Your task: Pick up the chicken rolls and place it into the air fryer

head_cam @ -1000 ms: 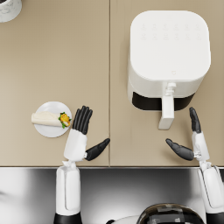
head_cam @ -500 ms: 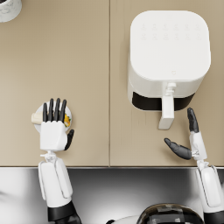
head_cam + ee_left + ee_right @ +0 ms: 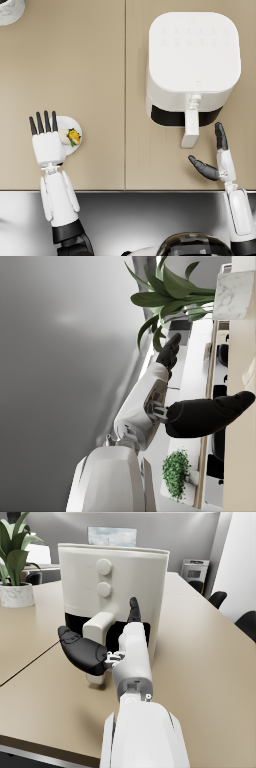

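Near the worktop (image 3: 100,75) front edge, left side: small plate (image 3: 75,131) holding the roll (image 3: 71,136). Left hand (image 3: 47,145) over the plate's left part, fingers straight and apart, gripping nothing; it has slid further left than 0.5 s ago. Right hand (image 3: 216,160) spread wide, empty, just beside the fryer (image 3: 192,65) handle (image 3: 190,128). Drawer closed, contents hidden. Pot (image 3: 10,9) at far left corner.

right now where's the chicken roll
In the head view it lies on the small white plate at the table's left, the chicken roll partly under the left hand.
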